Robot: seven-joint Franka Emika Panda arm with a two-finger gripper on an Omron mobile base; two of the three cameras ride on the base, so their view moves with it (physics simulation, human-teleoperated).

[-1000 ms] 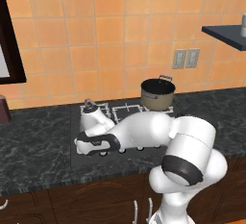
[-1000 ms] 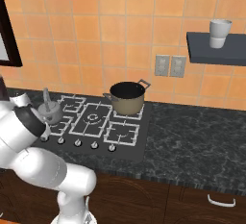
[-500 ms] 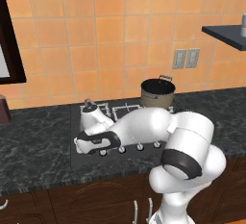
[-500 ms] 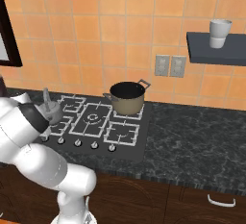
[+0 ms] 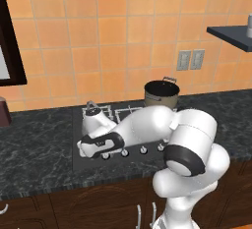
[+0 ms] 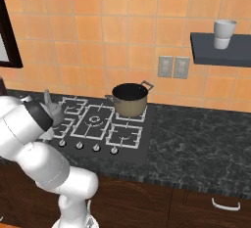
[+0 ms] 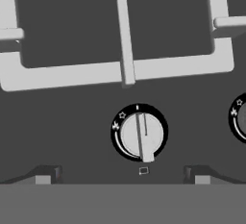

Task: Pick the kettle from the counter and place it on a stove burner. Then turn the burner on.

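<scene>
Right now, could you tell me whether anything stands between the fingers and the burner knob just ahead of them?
Nothing visible does. In the hand view the two fingers flank the knob, with only bare dark stove panel between them. The kettle already sits on the burner grate beyond the knob, out of the path.

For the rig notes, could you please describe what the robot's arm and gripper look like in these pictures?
The arm is glossy white, made of rounded, bulbous segments with dark, nearly black bands at the joints. The wrist section has a black collar. The gripper ends in two small dark grey finger tips with paler square pads. No cables are visible, but the hand has a small dark marking.
</scene>
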